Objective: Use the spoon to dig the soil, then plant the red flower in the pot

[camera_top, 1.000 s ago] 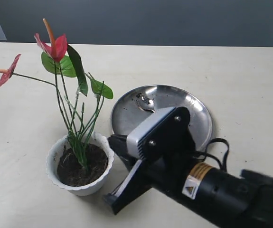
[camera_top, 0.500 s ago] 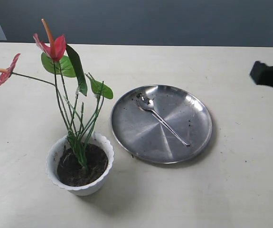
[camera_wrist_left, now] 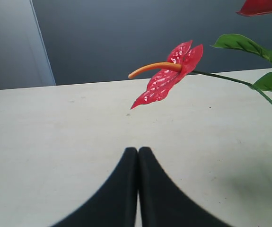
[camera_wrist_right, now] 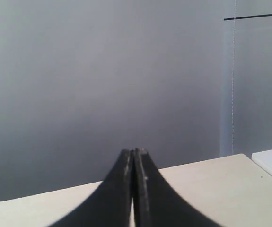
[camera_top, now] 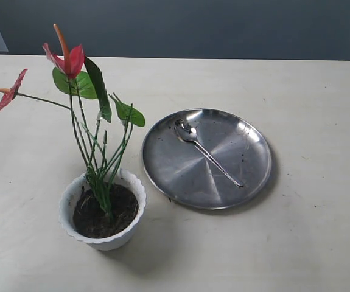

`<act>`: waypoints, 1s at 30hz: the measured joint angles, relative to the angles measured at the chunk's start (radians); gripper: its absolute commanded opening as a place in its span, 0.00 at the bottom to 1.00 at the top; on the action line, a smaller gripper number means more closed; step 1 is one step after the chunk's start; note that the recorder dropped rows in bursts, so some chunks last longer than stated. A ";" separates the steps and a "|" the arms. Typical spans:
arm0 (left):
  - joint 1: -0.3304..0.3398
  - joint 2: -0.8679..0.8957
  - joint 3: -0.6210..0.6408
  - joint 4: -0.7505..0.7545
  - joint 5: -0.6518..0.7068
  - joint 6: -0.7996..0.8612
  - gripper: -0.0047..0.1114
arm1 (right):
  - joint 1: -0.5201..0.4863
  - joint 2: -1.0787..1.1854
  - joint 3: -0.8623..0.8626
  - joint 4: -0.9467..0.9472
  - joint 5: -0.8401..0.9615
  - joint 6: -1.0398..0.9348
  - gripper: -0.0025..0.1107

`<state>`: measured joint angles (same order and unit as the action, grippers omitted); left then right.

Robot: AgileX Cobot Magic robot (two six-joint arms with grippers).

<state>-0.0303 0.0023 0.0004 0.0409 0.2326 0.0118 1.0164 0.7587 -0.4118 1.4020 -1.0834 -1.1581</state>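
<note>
Task looks essentially finished: the artificial red flower bunch with green stems and leaves (camera_top: 92, 103) stands upright in the small white scalloped plastic pot (camera_top: 103, 208), stems sunk in the dark crumbly soil (camera_top: 120, 210). The slim silver metal spoon (camera_top: 206, 151) lies on the round steel plate (camera_top: 248, 176) just beside the pot, bowl flecked with dirt. No next move seems needed beyond parking the arms (neither shows in the exterior view). Left hand (camera_wrist_left: 138, 152) is clenched and empty, well above the pale counter (camera_top: 308, 243), facing one red bloom. Right hand (camera_wrist_right: 133, 153) is clenched too, empty, pointing at a grey wall.
</note>
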 measured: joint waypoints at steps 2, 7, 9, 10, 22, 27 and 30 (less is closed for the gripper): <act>0.000 0.000 0.000 0.000 0.000 0.000 0.04 | -0.078 -0.045 0.002 0.000 0.071 0.000 0.02; 0.000 0.000 0.000 0.000 0.000 0.000 0.04 | -0.319 -0.209 0.003 0.020 0.220 0.000 0.02; 0.000 0.000 0.000 0.000 0.000 0.000 0.04 | -0.400 -0.294 0.003 0.020 0.190 0.000 0.02; 0.000 0.000 0.000 0.000 0.000 0.000 0.04 | -0.412 -0.310 0.003 0.020 0.169 0.000 0.02; 0.000 0.000 0.000 0.000 0.000 0.000 0.04 | -0.518 -0.489 0.082 -0.507 -0.016 0.000 0.02; 0.000 0.000 0.000 0.000 0.000 0.000 0.04 | -0.631 -0.538 0.110 -1.402 0.085 -0.002 0.02; 0.000 0.000 0.000 0.000 0.000 0.000 0.04 | -0.638 -0.530 0.170 -1.466 0.374 -0.004 0.02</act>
<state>-0.0303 0.0023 0.0004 0.0409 0.2326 0.0118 0.3784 0.2285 -0.2417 -0.0640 -0.7097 -1.1623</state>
